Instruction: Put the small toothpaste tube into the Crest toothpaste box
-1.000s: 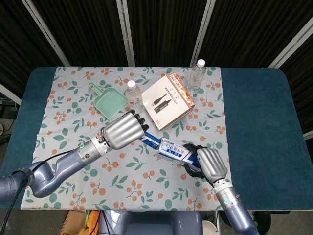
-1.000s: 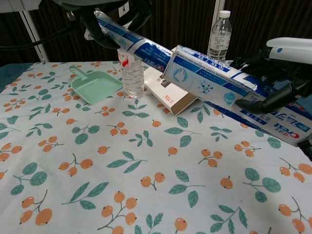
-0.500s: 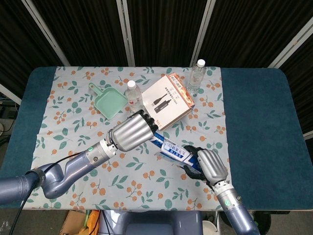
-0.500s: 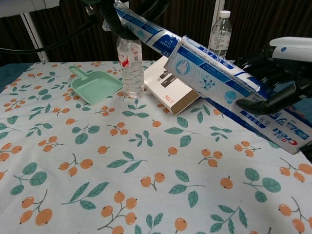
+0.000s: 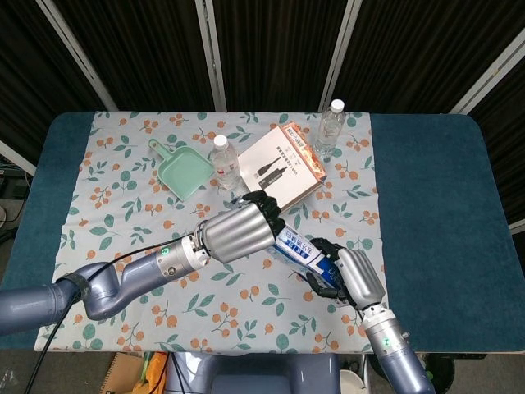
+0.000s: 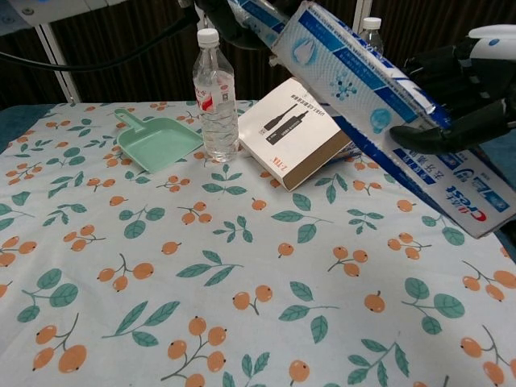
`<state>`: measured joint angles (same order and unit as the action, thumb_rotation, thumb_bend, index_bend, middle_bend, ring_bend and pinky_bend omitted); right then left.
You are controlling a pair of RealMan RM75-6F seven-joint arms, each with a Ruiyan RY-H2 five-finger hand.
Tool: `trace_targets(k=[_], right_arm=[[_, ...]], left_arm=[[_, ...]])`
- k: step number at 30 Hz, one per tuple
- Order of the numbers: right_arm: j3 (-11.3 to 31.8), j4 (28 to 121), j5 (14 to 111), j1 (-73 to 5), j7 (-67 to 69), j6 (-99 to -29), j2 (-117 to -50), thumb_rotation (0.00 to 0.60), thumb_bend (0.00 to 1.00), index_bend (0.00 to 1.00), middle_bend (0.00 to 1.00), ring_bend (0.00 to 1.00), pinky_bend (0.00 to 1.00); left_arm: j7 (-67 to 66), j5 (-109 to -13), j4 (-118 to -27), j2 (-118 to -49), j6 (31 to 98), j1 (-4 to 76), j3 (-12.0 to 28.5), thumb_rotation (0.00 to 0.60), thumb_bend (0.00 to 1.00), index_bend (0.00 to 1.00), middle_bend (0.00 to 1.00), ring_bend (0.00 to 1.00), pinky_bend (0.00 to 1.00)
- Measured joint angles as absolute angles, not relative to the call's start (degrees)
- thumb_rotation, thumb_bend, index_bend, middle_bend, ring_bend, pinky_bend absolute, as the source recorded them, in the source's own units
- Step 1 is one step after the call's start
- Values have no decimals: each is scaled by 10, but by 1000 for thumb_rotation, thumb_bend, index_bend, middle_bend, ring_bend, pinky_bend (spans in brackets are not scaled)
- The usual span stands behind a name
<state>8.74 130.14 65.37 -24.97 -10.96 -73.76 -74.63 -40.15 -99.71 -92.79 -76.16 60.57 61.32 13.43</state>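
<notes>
Currently inserting: left hand (image 5: pixel 242 232) grips the blue-white toothpaste tube (image 6: pixel 256 14), mostly inside the blue-white Crest carton (image 6: pixel 387 105) clamped by right hand (image 5: pixel 349 275); next, push fully home

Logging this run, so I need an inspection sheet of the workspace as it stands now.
Surface: table with blue cover, floral cloth over the middle.
Job's things: Crest box held above the table by the right hand; tube mostly inside its open end, only a short part showing.
Clutter: green dustpan; two water bottles; white carton.
Hands: left hand at the box's open end, holding the tube; right hand grips the box.
Cables: black cable along the left arm.
Surroundings: dark curtains with pale poles behind.
</notes>
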Motion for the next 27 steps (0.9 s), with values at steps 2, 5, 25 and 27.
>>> trace_targets(k=[2, 5, 25, 27], right_arm=[[89, 1306, 661, -244, -90, -741, -746, 600, 408, 339, 448, 409, 443], [90, 1311, 681, -235, -65, -747, -747, 600, 408, 339, 448, 409, 444], [87, 1298, 738, -183, 113, -777, -760, 600, 408, 339, 448, 409, 443], [91, 1294, 734, -180, 128, -777, -759, 600, 408, 339, 448, 409, 443]], left_arm=[[-402, -999, -927, -764, 609, 616, 139, 600, 229, 433, 445, 366, 448], [-405, -1000, -926, -768, 614, 620, 148, 600, 156, 382, 380, 311, 409], [-393, -1006, -946, -758, 669, 626, 192, 600, 37, 274, 270, 217, 344], [-388, -1006, -949, -757, 678, 624, 197, 600, 37, 275, 270, 217, 344]])
